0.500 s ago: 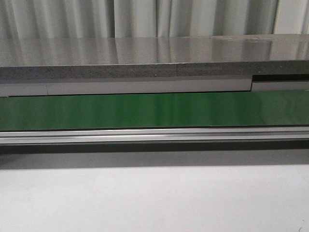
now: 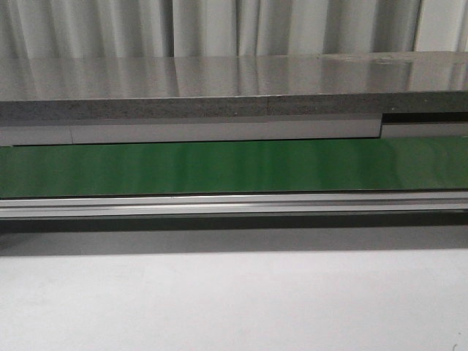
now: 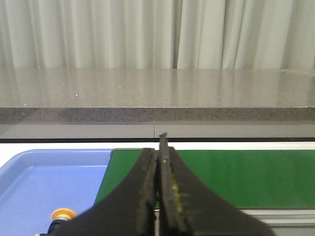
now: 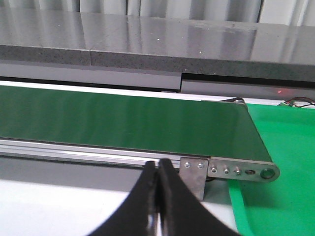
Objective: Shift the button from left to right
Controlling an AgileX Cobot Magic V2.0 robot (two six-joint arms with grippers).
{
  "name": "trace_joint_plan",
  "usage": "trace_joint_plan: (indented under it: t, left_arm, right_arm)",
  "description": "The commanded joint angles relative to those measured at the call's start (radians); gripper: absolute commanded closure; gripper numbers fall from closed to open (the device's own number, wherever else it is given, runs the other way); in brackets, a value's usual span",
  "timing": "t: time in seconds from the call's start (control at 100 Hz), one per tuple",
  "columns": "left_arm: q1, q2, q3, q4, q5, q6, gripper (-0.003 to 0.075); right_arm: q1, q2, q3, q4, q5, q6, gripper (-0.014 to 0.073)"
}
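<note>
The button [image 3: 63, 216] shows only in the left wrist view, its yellow-orange cap low at the picture's edge, lying in a blue tray [image 3: 44, 182]. My left gripper [image 3: 158, 156] is shut and empty, held above the end of the green conveyor belt [image 3: 236, 177], apart from the button. My right gripper [image 4: 157, 169] is shut and empty, near the other end of the belt [image 4: 123, 123]. Neither gripper shows in the front view, where the belt [image 2: 234, 167] is bare.
A grey stone shelf [image 2: 219, 95] runs behind the belt. An aluminium rail [image 2: 234, 205] edges the belt's front. A green tray [image 4: 280, 147] lies past the belt's right end. White tabletop [image 2: 234, 300] lies in front.
</note>
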Motion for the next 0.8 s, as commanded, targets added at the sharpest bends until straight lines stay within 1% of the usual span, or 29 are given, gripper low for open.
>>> trace_joint_plan:
  t: [0.0, 0.07, 0.09, 0.16, 0.22, 0.32, 0.46, 0.56, 0.73, 0.79]
  left_arm:
    - [-0.007, -0.034, 0.046, 0.001, -0.087, -0.008, 0.0741]
    - [-0.007, -0.029, 0.007, -0.013, -0.024, -0.008, 0.0741]
    - [-0.007, -0.026, -0.015, -0.023, 0.025, -0.008, 0.0741]
    - [-0.007, 0.003, -0.066, -0.039, 0.114, -0.008, 0.0741]
    - [-0.009, 0.037, -0.085, -0.045, 0.112, -0.008, 0.0741]
    - [-0.009, 0.119, -0.13, -0.103, 0.105, -0.008, 0.0741]
    - [-0.009, 0.239, -0.255, -0.124, 0.166, -0.008, 0.0741]
    - [-0.009, 0.327, -0.386, -0.119, 0.286, -0.008, 0.0741]
    - [-0.007, 0.482, -0.615, -0.089, 0.587, -0.008, 0.0741]
    - [-0.007, 0.532, -0.675, -0.089, 0.652, -0.008, 0.0741]
  right_arm:
    - [-0.007, -0.02, -0.014, -0.002, -0.083, 0.0, 0.066]
    - [-0.007, -0.02, -0.014, -0.002, -0.083, 0.0, 0.066]
    - [-0.007, -0.02, -0.014, -0.002, -0.083, 0.0, 0.066]
    - [-0.007, -0.02, -0.014, -0.002, -0.083, 0.0, 0.066]
    - [-0.007, -0.02, -0.014, -0.002, -0.083, 0.0, 0.066]
    - [-0.007, -0.02, -0.014, -0.002, -0.083, 0.0, 0.066]
    - [-0.007, -0.02, -0.014, -0.002, -0.083, 0.0, 0.066]
    - [-0.007, -0.02, -0.014, -0.002, -0.083, 0.0, 0.066]
    - [-0.007, -0.02, -0.014, -0.002, -0.083, 0.0, 0.066]
    - [-0.007, -0.02, -0.014, -0.002, -0.083, 0.0, 0.066]
